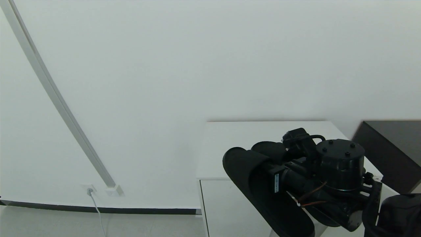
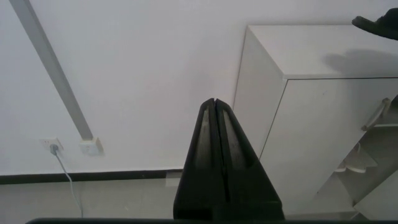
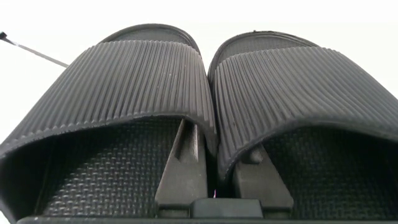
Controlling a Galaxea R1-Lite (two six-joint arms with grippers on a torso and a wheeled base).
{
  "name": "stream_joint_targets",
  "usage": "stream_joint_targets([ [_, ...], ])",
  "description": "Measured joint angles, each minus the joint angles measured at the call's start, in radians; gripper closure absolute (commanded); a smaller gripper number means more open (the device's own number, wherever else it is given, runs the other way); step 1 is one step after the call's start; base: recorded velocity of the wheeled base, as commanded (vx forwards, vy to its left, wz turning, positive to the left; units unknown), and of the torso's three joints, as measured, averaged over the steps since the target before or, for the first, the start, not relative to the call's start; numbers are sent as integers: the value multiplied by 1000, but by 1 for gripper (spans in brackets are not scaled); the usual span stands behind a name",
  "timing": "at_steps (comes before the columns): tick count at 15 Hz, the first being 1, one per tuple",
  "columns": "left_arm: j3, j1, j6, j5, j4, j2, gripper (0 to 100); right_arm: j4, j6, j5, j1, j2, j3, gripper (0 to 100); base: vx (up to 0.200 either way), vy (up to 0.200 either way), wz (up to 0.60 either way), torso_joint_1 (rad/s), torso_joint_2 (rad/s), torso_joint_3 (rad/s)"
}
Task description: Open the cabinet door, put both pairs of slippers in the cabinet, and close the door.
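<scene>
The pair of black slippers point(image 1: 263, 187) was pinched in the right gripper point(image 3: 219, 177), inner sides clamped together, raised over the white cabinet point(image 1: 250, 148) at its front edge. The left gripper point(image 2: 215, 149), pressed together and empty, sat off the cabinet's side. The door point(image 2: 323, 130) looked ajar, with shelves point(image 2: 364, 158) showing. Stowing this pair and closing the door were not yet done.

slippers point(image 1: 253, 171) before cabinet point(image 1: 250, 138); wall socket point(image 1: 88, 189) left of cabinet

cabinet point(image 1: 250, 144) cut off below, right fingers point(image 3: 183, 168) half hidden under slippers point(image 3: 137, 81)
</scene>
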Motion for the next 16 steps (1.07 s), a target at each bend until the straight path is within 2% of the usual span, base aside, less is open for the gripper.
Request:
stream_joint_targets([
  [9,0,0,-1,0,0,0,100,-1,-2,-2,19,-12,23,100,-200,0,0,-2,1,3],
  [16,0,0,-2,0,0,0,100,-4,-2,-7,34,-12,28,100,0,0,0,0,0,0],
])
